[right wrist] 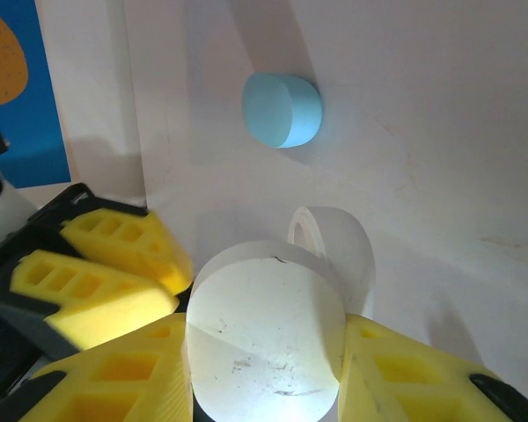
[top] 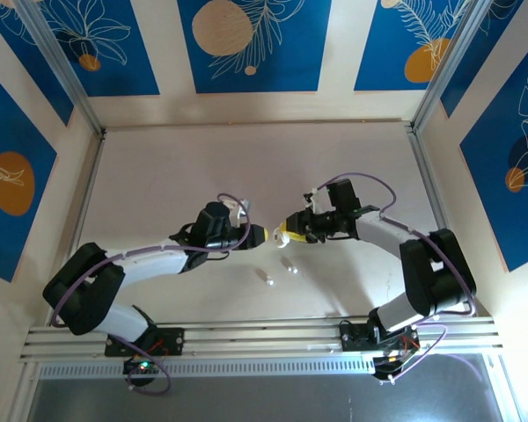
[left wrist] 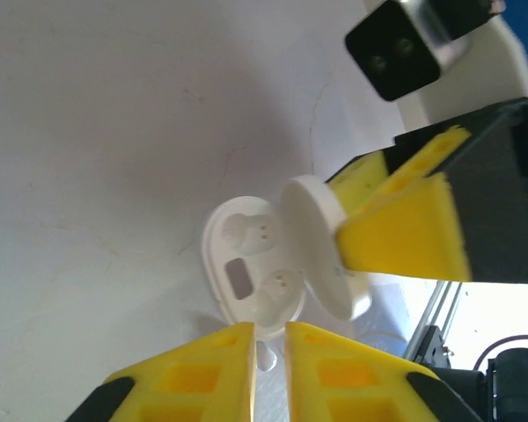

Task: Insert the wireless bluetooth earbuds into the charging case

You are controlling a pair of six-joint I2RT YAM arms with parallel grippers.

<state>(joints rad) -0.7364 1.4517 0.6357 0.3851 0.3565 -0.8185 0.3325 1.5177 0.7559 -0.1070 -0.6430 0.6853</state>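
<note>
While the right gripper (right wrist: 264, 356) clamps the white charging case (right wrist: 264, 325) across its body, one yellow finger on each side, the case sits mid-table between the two arms with its lid (left wrist: 321, 246) hinged open. In the left wrist view both sockets (left wrist: 264, 230) inside are empty. The left gripper (left wrist: 268, 332) is just left of the case with its tips pointed at the open side. Its fingers are nearly together with only a thin slit left. A pale blob shows in that slit, but I can't tell if it's a pinched bud or something behind, so the grip state is unclear. From the top view, two white earbuds (top: 268, 278) lie loose on the table (top: 246, 167), on the near side of the grippers. They are close to each other, apart from the case and touching neither gripper; the second one (top: 290, 264) is slightly right and farther. A closed blue case (right wrist: 282, 110) lies on the table beyond the white one, well apart from it
</note>
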